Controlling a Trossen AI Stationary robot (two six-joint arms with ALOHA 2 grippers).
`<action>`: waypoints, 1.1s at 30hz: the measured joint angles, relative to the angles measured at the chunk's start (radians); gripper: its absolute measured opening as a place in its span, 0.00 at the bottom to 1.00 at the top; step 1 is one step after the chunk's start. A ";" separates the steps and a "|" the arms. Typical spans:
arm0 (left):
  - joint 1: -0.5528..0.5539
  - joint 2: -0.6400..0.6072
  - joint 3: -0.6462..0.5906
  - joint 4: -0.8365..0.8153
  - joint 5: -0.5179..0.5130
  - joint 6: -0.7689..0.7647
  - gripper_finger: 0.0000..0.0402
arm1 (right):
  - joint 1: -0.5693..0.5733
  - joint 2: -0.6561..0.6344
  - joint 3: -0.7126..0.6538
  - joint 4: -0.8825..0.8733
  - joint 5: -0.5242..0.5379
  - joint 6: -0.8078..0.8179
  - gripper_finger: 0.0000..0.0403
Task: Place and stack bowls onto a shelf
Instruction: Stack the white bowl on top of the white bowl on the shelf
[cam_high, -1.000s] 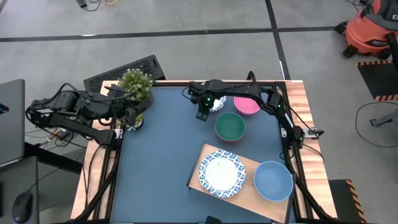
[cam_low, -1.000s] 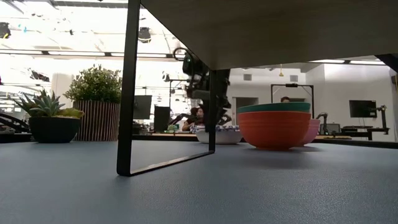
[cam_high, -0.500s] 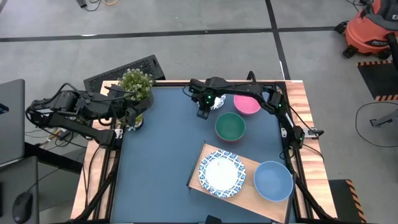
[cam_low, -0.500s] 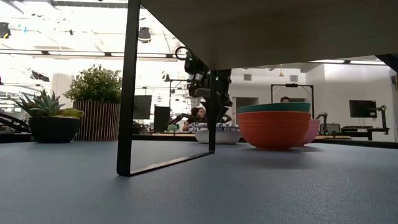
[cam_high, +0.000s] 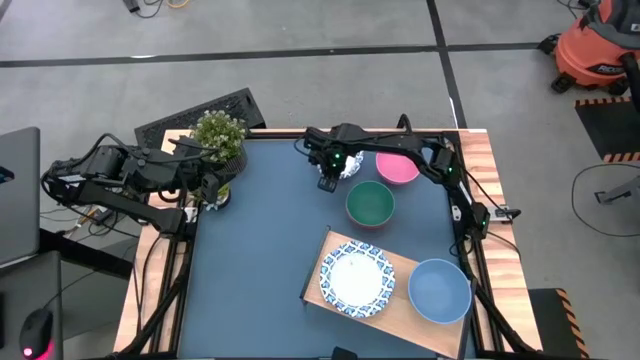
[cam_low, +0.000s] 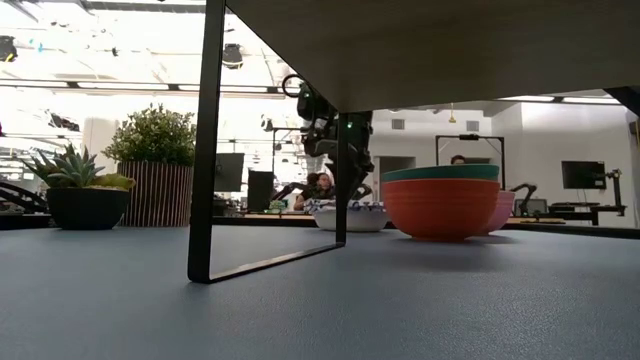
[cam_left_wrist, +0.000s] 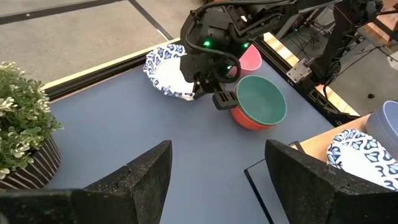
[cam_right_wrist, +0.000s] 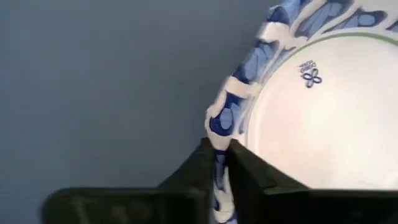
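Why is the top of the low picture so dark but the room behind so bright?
In the low view the pale wooden shelf board is seen from its shaded underside; the room's ceiling lights glare white behind it. The high view is evenly lit.

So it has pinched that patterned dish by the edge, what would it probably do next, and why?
Probably lift it straight up a little. The right gripper has its jaws shut on the rim of the patterned bowl, which in the low view sits low by the tabletop. It needs to rise clear of the teal-green bowl beside it before heading to the shelf.
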 joint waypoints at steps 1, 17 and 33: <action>0.000 0.000 0.000 0.000 0.000 0.000 0.61 | 0.000 0.000 0.008 -0.009 0.000 0.000 0.09; 0.000 0.000 0.000 0.000 0.000 0.001 0.61 | 0.011 0.000 0.261 -0.177 0.008 -0.013 0.05; 0.000 0.001 0.000 0.001 -0.005 0.009 0.61 | 0.283 -0.239 0.426 -0.555 0.224 0.041 0.05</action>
